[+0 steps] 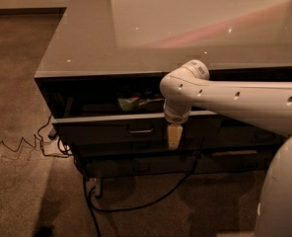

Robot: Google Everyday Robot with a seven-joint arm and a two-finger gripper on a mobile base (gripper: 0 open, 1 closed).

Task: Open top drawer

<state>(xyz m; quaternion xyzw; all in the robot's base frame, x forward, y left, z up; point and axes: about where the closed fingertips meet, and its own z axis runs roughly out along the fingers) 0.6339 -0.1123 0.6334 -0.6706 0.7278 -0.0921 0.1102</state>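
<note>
Brown carpet floor (18,98), glossy grey cabinet top (96,38), black cables (136,209) beneath, warm light

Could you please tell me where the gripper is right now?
In the camera view, the gripper hangs at the front of the top drawer, just right of its metal pull.
</note>
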